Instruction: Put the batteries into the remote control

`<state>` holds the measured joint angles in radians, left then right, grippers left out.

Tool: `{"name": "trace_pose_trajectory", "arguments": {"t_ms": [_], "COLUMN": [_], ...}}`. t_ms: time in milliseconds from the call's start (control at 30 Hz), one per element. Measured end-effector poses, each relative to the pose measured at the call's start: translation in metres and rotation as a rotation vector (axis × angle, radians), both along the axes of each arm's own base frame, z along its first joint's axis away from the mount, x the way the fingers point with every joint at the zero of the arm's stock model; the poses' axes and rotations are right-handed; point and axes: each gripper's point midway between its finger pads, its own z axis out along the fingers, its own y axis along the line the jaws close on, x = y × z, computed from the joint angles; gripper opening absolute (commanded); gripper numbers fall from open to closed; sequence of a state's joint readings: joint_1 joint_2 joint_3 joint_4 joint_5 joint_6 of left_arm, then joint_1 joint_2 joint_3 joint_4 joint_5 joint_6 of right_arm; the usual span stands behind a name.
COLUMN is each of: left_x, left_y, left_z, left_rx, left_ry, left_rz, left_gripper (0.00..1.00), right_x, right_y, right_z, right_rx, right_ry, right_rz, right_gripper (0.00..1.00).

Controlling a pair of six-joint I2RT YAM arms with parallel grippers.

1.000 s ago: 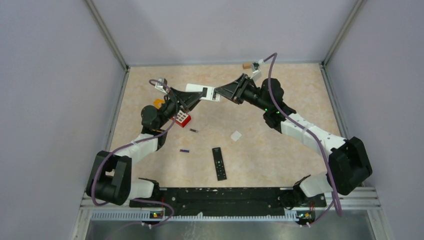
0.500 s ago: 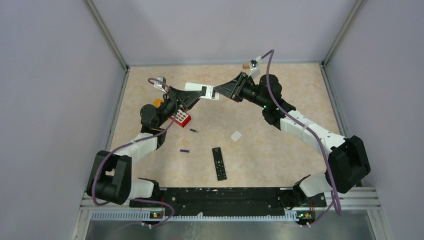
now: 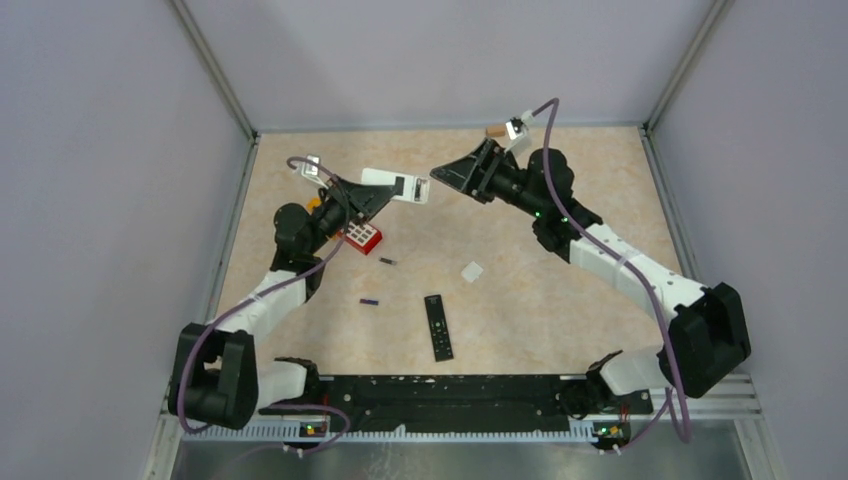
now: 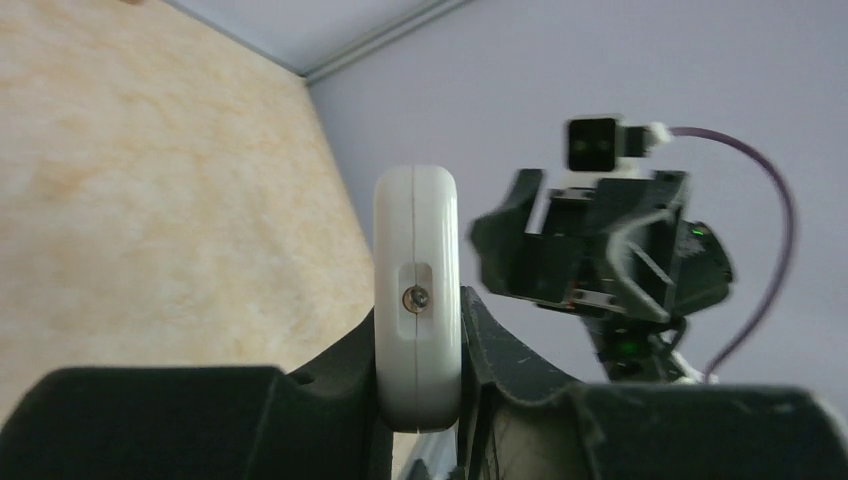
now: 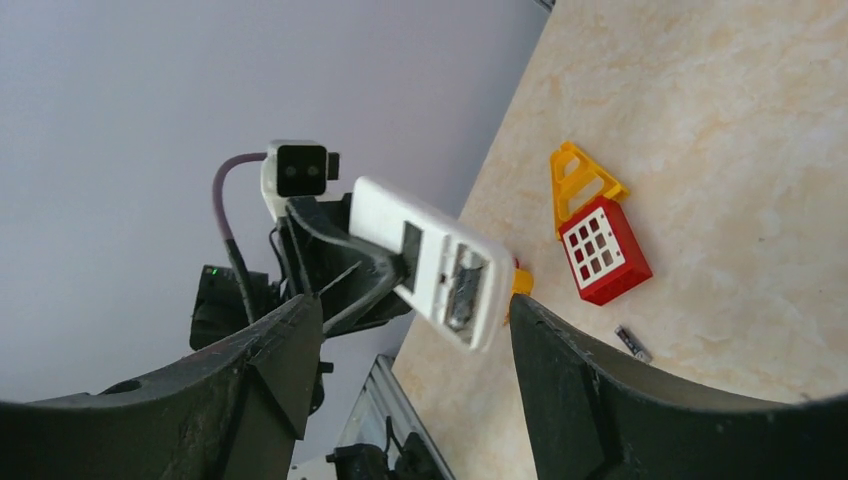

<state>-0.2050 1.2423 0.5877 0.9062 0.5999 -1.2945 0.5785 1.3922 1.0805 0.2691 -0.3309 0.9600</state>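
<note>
Battery (image 3: 387, 261), red block (image 3: 362, 237) below white remote (image 3: 410, 186) clamped in L gripper (image 3: 380, 200); R gripper (image 3: 443, 178) jaws apart; R wrist and top external show open bay (image 5: 465, 290)

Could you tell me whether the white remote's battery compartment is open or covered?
Open: the white remote shows an uncovered recess near its end in the right wrist view.

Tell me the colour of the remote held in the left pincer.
White. The slim white plastic remote shows best in the right wrist view.
</note>
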Motion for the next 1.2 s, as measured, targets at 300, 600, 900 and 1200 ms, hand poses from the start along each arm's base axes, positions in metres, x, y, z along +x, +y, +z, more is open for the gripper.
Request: {"name": "trace_pose_trajectory", "arguments": {"t_ms": [300,600,900,1200], "left_x": [0.014,-0.017,-0.031,-0.028], "left_y": [0.065,0.151,0.178,0.174], "left_z": [-0.010,0.021,0.047,0.061], "left_rx": [0.294,0.467,0.596,0.636], "left_ry": [0.058,0.012,-0.035,-0.066], "left_rz": [0.390,0.838,0.957,0.933], "left_gripper": [0.00,0.00,0.00,0.00], "right_x": [-0.014,-0.062,-0.107,-0.116], "right_y": [-0.002,0.081,0.132,0.148], "right_z": [0.003,-0.122,-0.213,-0.261], "right_rx": [-0.053,-0.443,-0.835,-1.009], "right_ry": [-0.106,-0.155,-0.321,-0.466], "right_rz": [0.026,0.278,0.471,0.617], "right_gripper": [0.57,0.55,0.56,0.56]}}
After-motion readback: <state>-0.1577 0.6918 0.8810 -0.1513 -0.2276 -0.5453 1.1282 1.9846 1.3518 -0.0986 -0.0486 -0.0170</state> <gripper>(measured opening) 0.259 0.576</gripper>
